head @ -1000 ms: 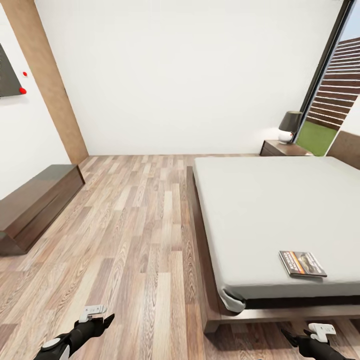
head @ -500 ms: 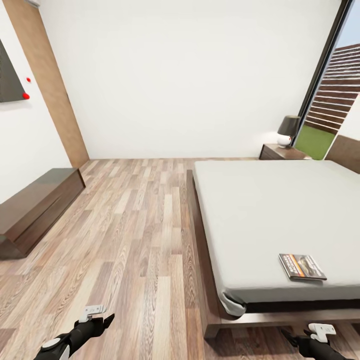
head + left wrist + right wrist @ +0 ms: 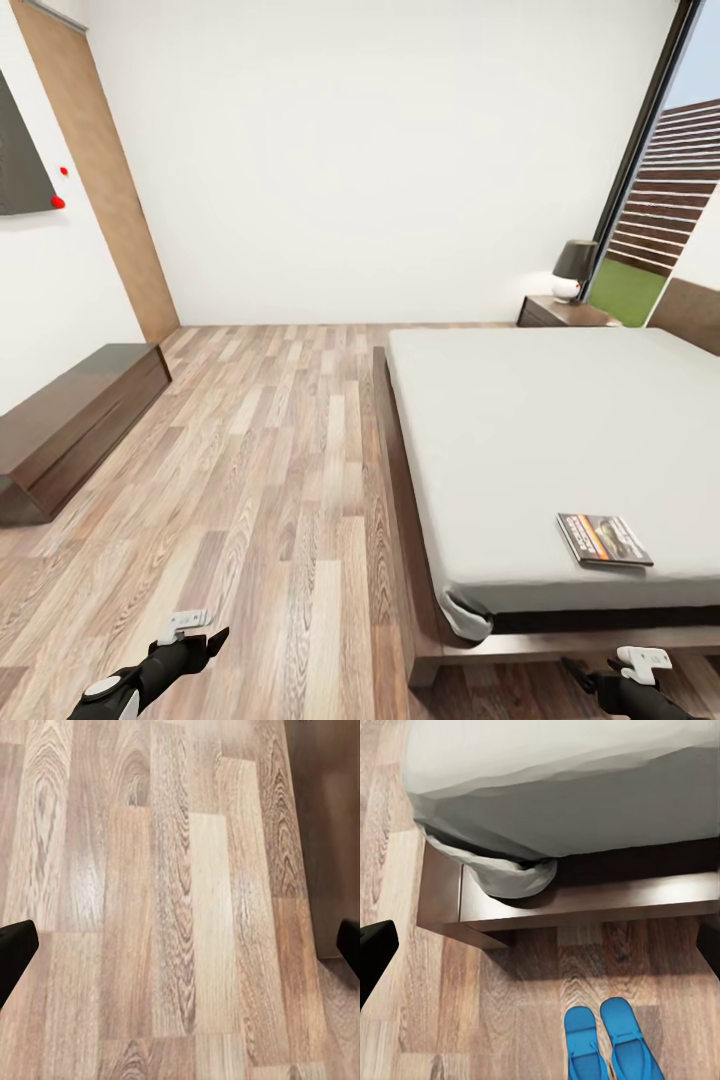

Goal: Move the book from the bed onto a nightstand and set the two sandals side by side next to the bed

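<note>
Head view: book on bed

Pale grey bed on a dark brown frame, bright blue sandals, light brown wood-grain floor

Head view – high, looking forward and down across floor and bed. Left wrist view – close, facing floor planks. Right wrist view – close on the bed corner, shared with head view
</note>
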You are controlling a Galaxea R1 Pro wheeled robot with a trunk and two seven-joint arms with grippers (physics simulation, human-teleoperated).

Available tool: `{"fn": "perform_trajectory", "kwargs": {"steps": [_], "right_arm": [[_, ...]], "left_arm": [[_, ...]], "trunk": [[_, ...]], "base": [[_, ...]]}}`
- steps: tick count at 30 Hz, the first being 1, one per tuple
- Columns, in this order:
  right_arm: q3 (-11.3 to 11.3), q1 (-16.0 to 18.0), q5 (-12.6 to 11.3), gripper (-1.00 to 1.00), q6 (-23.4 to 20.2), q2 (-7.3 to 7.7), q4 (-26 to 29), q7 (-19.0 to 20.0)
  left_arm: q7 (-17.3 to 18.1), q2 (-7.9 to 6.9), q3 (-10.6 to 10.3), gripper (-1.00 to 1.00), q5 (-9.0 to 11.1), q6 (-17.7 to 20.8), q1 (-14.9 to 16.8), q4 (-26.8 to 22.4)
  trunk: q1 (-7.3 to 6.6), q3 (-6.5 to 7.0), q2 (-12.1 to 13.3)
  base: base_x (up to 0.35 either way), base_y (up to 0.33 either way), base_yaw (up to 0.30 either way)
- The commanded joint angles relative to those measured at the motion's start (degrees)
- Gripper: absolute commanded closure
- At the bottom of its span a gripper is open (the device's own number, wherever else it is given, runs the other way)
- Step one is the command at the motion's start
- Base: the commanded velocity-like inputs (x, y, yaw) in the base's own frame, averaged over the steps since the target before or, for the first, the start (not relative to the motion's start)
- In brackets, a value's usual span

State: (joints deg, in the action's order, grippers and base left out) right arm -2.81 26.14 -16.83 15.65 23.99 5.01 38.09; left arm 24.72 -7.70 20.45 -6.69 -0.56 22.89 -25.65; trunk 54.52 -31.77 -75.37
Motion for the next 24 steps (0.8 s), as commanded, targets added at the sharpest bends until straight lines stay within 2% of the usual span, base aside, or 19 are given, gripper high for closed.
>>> {"fn": "perform_trajectory", "kwargs": {"steps": [1, 24], "right_arm": [[-0.26, 0.05, -0.04, -1.0, 0.05, 0.01, -0.07, 0.33], [-0.26, 0.05, -0.04, -1.0, 0.06, 0.01, -0.05, 0.36]], "left_arm": [[0.41, 0.05, 0.47, -1.0, -0.6, -0.06, 0.05, -0.02], [0.41, 0.05, 0.47, -1.0, -0.6, -0.06, 0.05, -0.03]], "trunk": [[0.0, 0.04, -0.03], [0.0, 2.12, -0.03]], "base": [[0.0, 0.0, 0.0], [0.0, 0.0, 0.0]]}}
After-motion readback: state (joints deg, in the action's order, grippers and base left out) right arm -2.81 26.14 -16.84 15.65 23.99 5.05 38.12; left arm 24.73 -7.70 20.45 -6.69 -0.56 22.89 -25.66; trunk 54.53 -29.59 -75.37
